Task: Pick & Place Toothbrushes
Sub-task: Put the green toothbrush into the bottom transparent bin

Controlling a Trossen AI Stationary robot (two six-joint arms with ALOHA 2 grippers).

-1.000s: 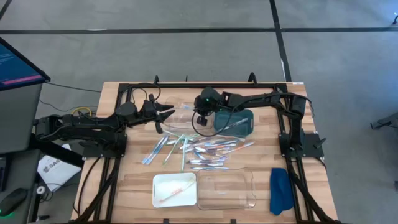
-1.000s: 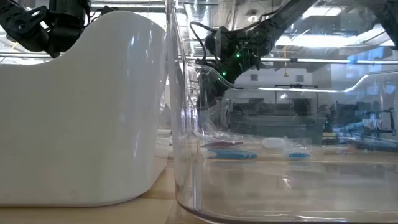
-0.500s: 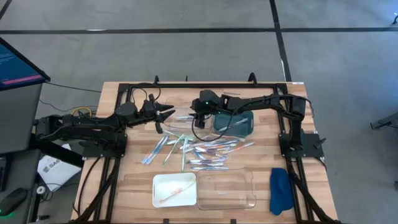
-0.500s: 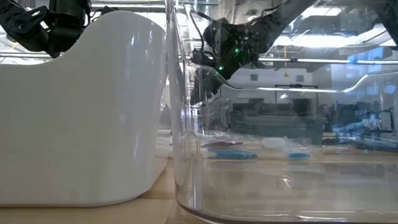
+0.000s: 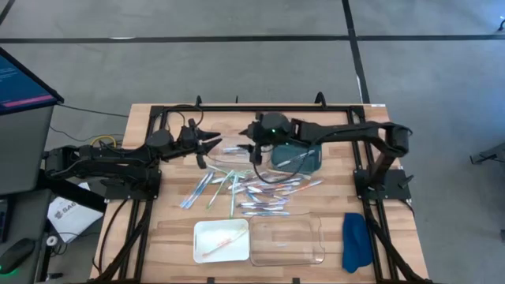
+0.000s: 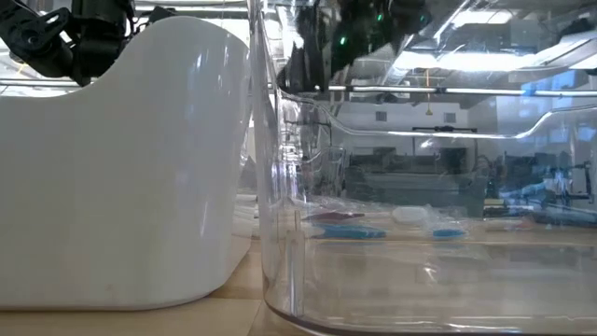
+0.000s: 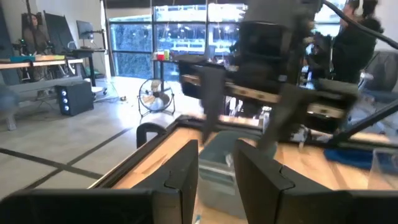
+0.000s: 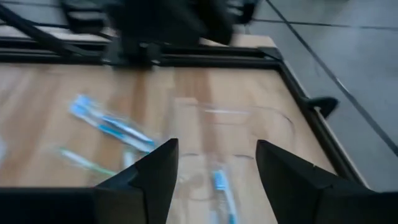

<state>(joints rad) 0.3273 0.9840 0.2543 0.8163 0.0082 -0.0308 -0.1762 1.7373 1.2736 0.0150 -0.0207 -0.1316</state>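
While toothbrushes (image 5: 252,189) litter the table (image 5: 142,126), the empty right pincer (image 5: 254,155) hangs apart above them.

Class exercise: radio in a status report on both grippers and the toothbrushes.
Right gripper open, empty, above far clear tray. Left gripper parked beside it. Toothbrushes piled mid-table. Nothing blocking.

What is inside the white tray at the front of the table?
The white tray holds one orange-pink toothbrush lying on its floor. In the low view its opaque wall hides the inside.
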